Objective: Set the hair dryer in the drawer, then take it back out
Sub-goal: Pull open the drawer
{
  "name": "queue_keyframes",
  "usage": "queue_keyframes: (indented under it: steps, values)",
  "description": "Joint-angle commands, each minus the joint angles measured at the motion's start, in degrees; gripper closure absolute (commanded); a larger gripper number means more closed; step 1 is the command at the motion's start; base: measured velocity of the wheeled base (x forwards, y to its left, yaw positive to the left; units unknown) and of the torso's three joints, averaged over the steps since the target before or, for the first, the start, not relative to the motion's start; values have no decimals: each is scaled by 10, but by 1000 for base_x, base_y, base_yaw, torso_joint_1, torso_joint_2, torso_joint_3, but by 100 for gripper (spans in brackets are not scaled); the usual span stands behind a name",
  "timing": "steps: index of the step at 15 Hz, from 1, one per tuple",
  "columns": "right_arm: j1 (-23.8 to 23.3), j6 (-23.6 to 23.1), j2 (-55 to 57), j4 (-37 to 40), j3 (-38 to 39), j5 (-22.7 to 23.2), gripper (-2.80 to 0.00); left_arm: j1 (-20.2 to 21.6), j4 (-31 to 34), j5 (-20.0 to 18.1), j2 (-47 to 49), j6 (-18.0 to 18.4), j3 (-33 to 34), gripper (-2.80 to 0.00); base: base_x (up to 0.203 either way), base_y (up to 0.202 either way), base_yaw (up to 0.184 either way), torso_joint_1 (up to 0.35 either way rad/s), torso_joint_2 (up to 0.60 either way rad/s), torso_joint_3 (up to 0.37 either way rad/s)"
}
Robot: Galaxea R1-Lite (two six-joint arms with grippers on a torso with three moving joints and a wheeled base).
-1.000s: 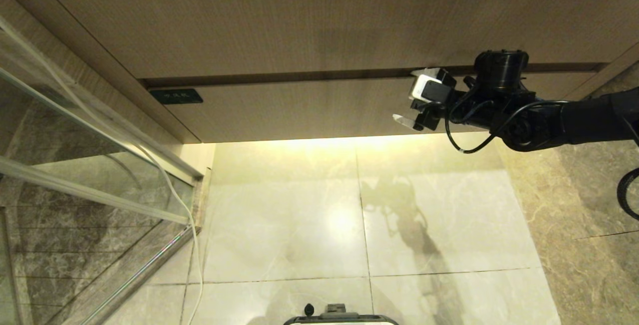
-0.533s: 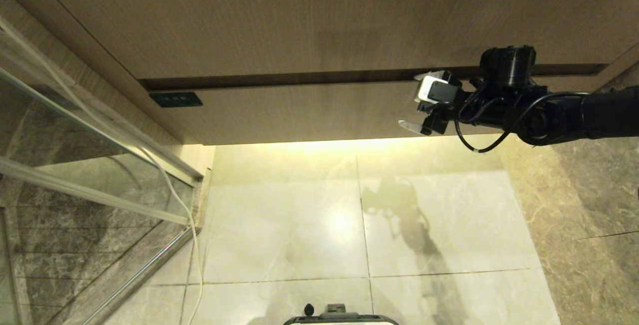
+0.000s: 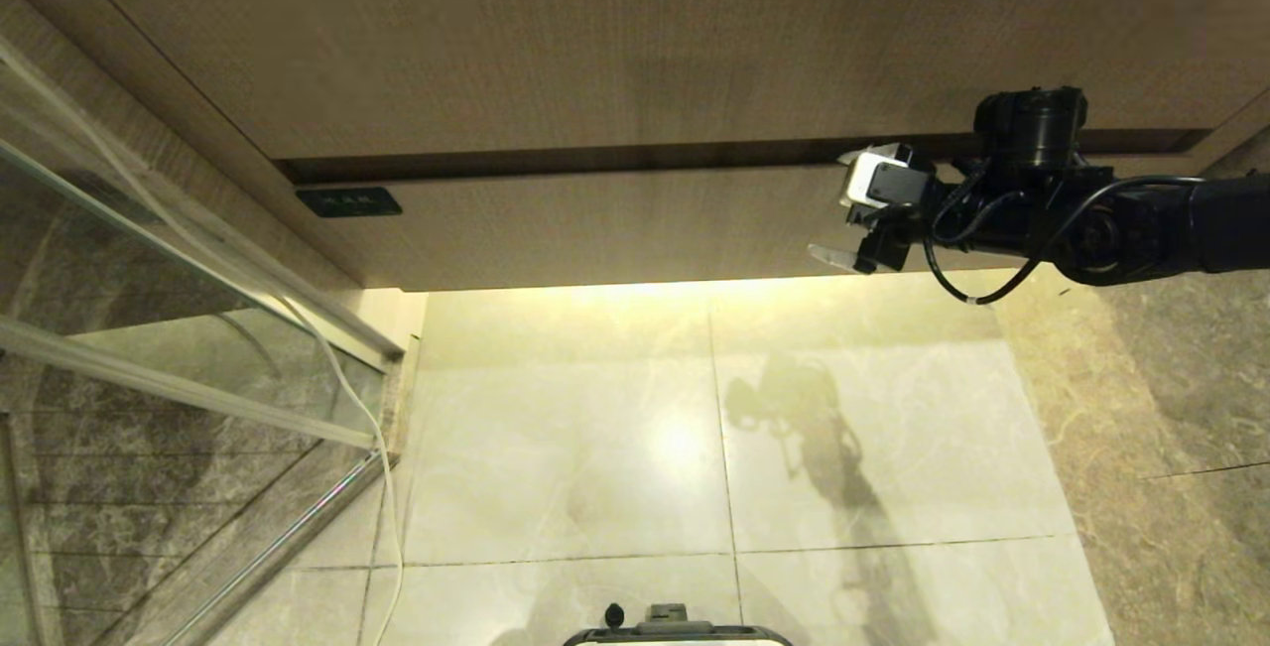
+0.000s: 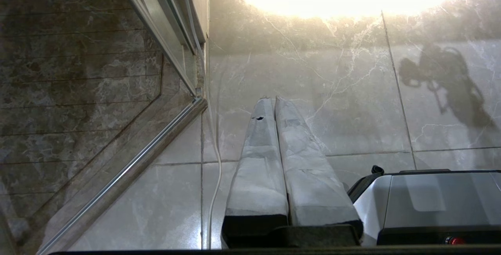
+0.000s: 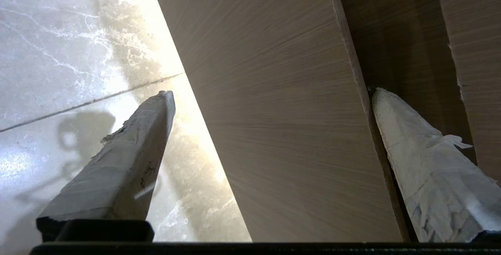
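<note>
The drawer (image 3: 615, 224) shows as a wide light-wood front with a small dark label (image 3: 349, 201) at its left end; a dark gap runs along its top edge. My right gripper (image 3: 833, 204) is open at the front's right part. One finger sits in that gap and the other hangs below the front's lower edge. In the right wrist view the drawer front (image 5: 282, 110) fills the space between the two spread fingers of the right gripper (image 5: 272, 92). My left gripper (image 4: 270, 100) is shut and empty, parked over the floor. The hair dryer is out of view.
A taller plain wood panel (image 3: 595, 31) stands above the drawer. A glass shower door (image 3: 149, 328) with a metal rail closes off the left, and a white cord (image 3: 382, 487) hangs beside it. Pale marble floor (image 3: 595, 448) lies below, with my base (image 3: 675, 631) at the near edge.
My right gripper has shifted right and a little down in the head view, still open. The drawer front and its label have come slightly down with it.
</note>
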State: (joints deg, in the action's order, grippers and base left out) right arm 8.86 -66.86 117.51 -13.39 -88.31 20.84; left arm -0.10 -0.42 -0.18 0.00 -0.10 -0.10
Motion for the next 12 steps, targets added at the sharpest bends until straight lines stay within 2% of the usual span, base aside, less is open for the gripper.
queue_keyframes:
  steps: [1, 8, 12]
  values:
    - [0, -5, -5, 0, 9, 2, -280, 0, 0, 0, 1, 0, 0, 0, 0, 0, 0, 0, 0, 0]
    - [0, -13, -34, 30, 46, 1, -280, 0, 0, 0, 1, 0, 0, 0, 0, 0, 0, 0, 0, 0]
    - [0, -9, -49, 38, 37, 3, -280, 0, 0, 0, 0, 0, 0, 0, 0, 0, 0, 0, 0, 0]
